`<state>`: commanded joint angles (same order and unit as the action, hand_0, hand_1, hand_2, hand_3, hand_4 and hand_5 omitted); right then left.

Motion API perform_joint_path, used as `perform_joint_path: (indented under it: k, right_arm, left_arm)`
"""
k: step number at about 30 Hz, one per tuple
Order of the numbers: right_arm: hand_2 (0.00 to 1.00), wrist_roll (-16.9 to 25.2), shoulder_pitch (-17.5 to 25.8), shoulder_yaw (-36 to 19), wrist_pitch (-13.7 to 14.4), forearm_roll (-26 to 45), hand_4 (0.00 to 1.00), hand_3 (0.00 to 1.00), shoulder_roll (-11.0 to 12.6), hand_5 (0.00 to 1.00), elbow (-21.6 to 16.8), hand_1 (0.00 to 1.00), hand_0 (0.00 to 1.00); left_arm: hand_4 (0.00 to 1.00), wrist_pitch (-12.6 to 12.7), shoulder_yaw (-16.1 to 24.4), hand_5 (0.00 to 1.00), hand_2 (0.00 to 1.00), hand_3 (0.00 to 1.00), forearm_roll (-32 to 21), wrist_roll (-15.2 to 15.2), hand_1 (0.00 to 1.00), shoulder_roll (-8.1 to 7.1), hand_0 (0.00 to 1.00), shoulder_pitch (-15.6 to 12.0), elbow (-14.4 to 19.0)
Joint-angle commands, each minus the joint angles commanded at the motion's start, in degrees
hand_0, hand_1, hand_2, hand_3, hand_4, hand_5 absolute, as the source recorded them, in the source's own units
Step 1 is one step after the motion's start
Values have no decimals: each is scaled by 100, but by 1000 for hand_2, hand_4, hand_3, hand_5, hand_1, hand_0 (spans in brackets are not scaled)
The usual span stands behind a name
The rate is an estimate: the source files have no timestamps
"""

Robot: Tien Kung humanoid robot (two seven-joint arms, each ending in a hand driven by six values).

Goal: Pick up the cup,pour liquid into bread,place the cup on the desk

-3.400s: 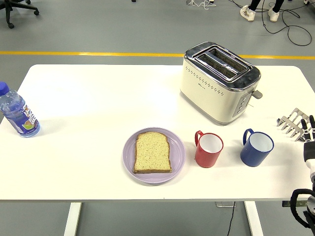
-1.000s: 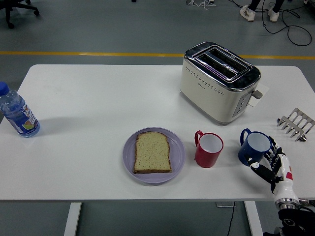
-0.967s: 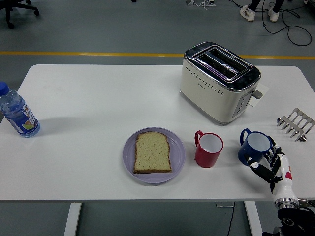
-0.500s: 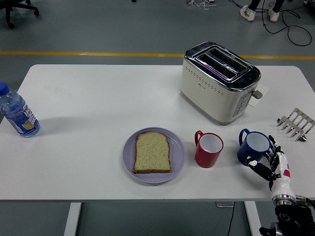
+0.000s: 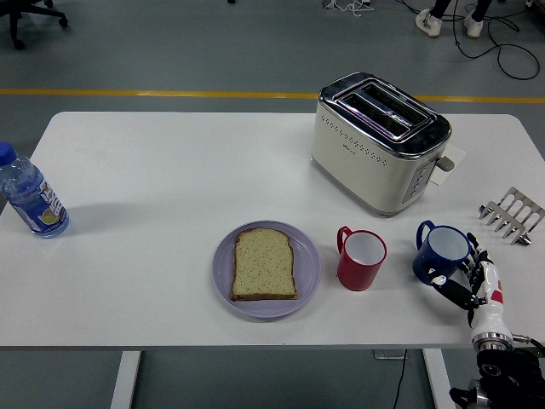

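Note:
A blue cup (image 5: 440, 252) stands on the white table (image 5: 170, 170) at the right, its handle pointing up-left. My right hand (image 5: 461, 278) comes up from the lower right corner, its fingers curled around the cup's near right side, thumb in front. Left of it stands a red cup (image 5: 362, 259), free of any hand. A slice of bread (image 5: 264, 263) lies on a lilac plate (image 5: 223, 282) near the table's front middle. My left hand is out of sight.
A cream toaster (image 5: 375, 141) stands behind the two cups. A metal toast rack (image 5: 512, 214) sits at the right edge, just behind my hand. A water bottle (image 5: 30, 198) stands at the far left edge.
My right hand came in from the right edge to the blue cup and closed around it. The cup has shifted a little and turned its handle slightly.

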<state>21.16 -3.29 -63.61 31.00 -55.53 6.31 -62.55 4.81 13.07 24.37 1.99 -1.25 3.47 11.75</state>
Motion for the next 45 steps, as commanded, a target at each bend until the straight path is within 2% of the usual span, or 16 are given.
perform_joint_path:
  k: [9,10,19,28,45]
  right_arm:
    - [935,77,-65,38,126,127,919,968,-2,58,24,844,916]
    - [938,84,-72,39,134,138,926,998,-2,61,28,846,921]
    - [942,188,-149,35,248,320,929,998,-8,59,42,847,933]
    - [977,424,-269,61,66,593,922,998,-17,48,156,869,958]
    - [983,430,-406,193,331,522,941,998,-49,28,342,872,967]
  left_arm:
    - [329,-2,-58,840,669,569,-19,3,652,17,640,-30,-2]
    - [329,-3,-63,839,669,568,-20,4,651,18,640,-31,-3]
    - [328,-7,-51,836,668,568,-28,5,650,24,640,-30,4]
    - [331,-7,-9,837,669,568,-22,5,650,23,641,10,8]
    - [337,-10,0,839,669,568,-14,8,649,29,641,25,10]
